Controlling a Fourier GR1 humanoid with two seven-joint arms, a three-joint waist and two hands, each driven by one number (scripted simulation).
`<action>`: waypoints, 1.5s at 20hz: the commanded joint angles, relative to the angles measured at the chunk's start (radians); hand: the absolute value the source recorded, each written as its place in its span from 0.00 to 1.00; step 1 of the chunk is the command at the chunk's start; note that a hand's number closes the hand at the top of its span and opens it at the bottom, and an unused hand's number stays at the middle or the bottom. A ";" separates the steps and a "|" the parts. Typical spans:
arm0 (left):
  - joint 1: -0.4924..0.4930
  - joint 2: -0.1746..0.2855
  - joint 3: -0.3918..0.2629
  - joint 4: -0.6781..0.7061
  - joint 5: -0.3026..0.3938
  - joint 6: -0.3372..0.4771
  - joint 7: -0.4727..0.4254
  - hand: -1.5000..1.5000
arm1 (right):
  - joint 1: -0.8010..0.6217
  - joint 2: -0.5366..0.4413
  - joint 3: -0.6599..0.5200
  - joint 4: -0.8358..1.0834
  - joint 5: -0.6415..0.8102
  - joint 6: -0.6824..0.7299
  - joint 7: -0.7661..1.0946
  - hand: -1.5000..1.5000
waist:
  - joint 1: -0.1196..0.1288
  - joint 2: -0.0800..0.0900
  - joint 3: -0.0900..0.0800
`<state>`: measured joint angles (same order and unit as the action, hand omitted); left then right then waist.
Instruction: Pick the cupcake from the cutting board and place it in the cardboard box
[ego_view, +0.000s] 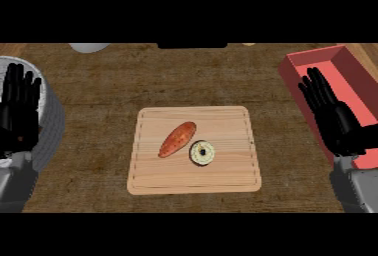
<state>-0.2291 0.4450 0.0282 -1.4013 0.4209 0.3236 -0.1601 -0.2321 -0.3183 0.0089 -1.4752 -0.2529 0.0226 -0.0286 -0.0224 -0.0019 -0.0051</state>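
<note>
Forearms come in at the counter's (96, 80) near edge, the left forearm (15, 185) at its near-left corner and the right forearm (358, 187) at its near-right corner. Between them lies the cutting board (229, 175), square to the counter. The cupcake (202, 153) sits on it just right of the board's middle and slightly toward its near edge. It is round from above, so it offers no long axis to line up with. Just beside it on the left lies a sweet potato (177, 139), slanting from near-left to far-right; whether the two touch I cannot tell. Farther back, the left hand (18, 112) rests flat with fingers straight over a grey round object (52, 115) at the counter's left edge. The right hand (336, 122) is likewise released, fingers straight and holding nothing, over the near part of the reddish-walled cardboard box (325, 62) at the right edge. The cupcake lies to the left of that right hand, about level with its wrist, and the right hand is the nearer of the two. It also shares the box's side, so I judge it the better hand for the pick.
</note>
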 joint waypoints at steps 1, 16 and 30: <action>0.009 -0.007 -0.049 -0.003 -0.048 -0.053 -0.038 0.50 | -0.103 -0.044 -0.032 -0.025 -0.034 0.057 0.041 0.00 | 0.023 0.002 0.005; -0.067 0.070 -0.337 -0.053 -0.241 -0.258 0.027 0.50 | -0.383 -0.211 0.233 0.054 0.377 0.345 -0.463 0.00 | 0.042 0.013 0.006; -0.004 0.056 -0.321 -0.109 -0.285 -0.258 0.047 0.50 | -0.455 -0.262 0.543 -0.176 0.748 0.493 -0.226 0.00 | 0.018 -0.003 0.004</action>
<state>-0.2423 0.5229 -0.2862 -1.5062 0.1588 0.0559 -0.1152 -0.7076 -0.5872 0.4720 -1.5603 0.4120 0.4786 -0.3253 0.0056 -0.0034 -0.0011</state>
